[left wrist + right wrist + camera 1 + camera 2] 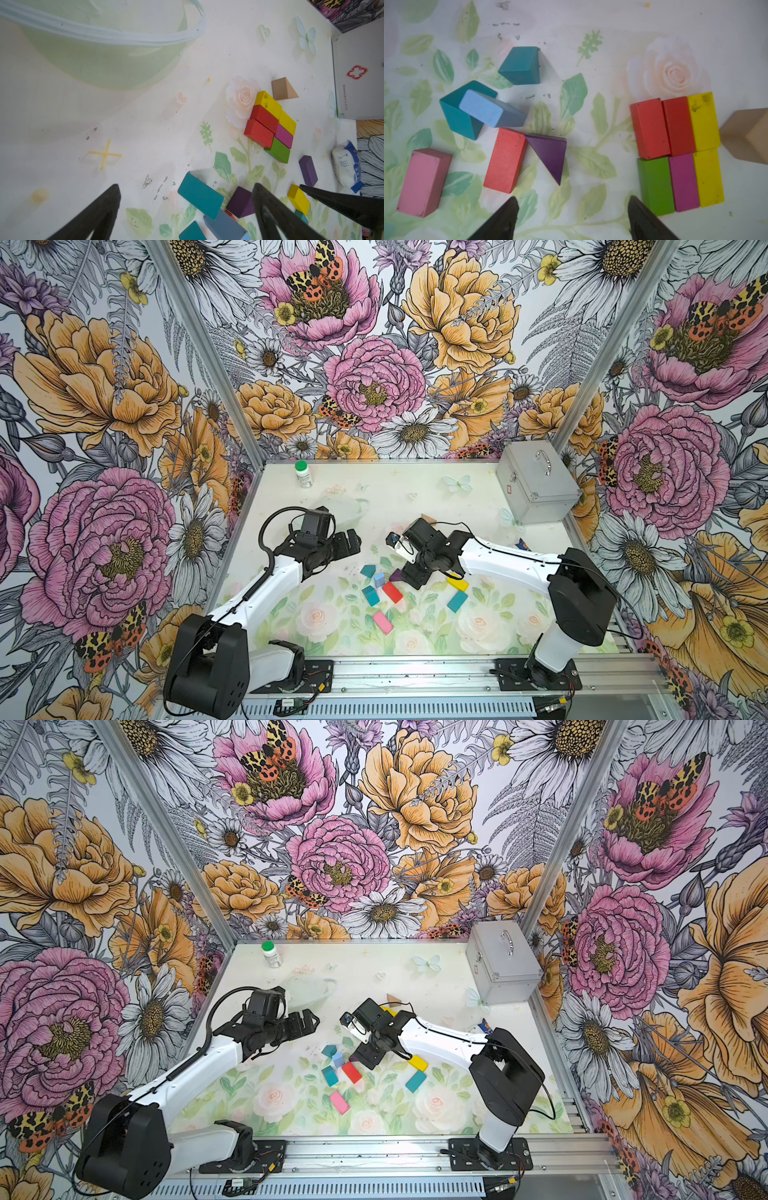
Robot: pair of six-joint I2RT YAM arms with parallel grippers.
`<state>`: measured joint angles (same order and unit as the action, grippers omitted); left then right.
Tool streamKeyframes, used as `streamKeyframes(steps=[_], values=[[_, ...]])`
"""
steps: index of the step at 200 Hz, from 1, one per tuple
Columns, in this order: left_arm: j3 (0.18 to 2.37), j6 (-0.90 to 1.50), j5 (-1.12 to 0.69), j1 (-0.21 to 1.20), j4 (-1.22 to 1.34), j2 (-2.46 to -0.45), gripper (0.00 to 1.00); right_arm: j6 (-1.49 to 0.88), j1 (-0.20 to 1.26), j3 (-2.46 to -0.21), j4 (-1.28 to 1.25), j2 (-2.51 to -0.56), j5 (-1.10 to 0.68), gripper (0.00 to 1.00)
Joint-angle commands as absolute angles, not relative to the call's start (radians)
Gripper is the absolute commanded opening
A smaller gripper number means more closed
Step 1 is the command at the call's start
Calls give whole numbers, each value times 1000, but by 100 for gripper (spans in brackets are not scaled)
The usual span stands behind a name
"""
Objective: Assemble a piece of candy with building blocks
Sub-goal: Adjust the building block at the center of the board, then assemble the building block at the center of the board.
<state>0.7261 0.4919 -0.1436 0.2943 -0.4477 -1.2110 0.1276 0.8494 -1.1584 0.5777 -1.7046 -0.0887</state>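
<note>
Six building blocks lie joined in a flat rectangle [677, 149]: two red and a yellow over green, magenta and yellow, with a tan triangle [745, 137] at its end. My right arm covers most of it in both top views. Loose blocks lie beside it: a purple triangle [550, 153], a red brick [505, 160], a pink brick [422, 182], a teal triangle [521, 65], and a light blue brick [481, 108] leaning on a teal one. My right gripper [573, 204] hangs open and empty above the mat, between the purple triangle and the green brick. My left gripper [186, 190] is wide open and empty, raised over the teal block [199, 195].
A silver case [536, 481] stands at the back right and a green-capped white bottle [303, 474] at the back left. A clear bowl [104, 52] sits beyond my left gripper. A blue-and-white snack packet [347, 164] lies by the right edge, near a purple brick [308, 171].
</note>
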Motion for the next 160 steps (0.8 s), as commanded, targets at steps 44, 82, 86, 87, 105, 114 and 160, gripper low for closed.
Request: streamKeyframes(steps=[44, 82, 86, 87, 105, 114, 160], values=[[729, 500, -159, 344, -457, -1199, 99, 273, 769, -1273, 546, -1841, -343, 73], [736, 498, -160, 343, -456, -1206, 99, 289, 770, -1299, 550, -1897, -399, 63], [736, 496, -160, 343, -457, -1205, 99, 289, 771, -1300, 552, -1901, -406, 63], [736, 497, -160, 344, -456, -1204, 99, 290, 771, -1300, 552, -1901, -407, 63], [734, 495, -162, 346, -456, -1201, 99, 297, 771, -1299, 561, -1907, -431, 64], [735, 492, -160, 345, -456, -1205, 99, 302, 771, -1299, 564, -1908, -440, 64], [742, 489, -161, 354, -456, -1218, 99, 317, 785, -1320, 600, -1949, -386, 65]])
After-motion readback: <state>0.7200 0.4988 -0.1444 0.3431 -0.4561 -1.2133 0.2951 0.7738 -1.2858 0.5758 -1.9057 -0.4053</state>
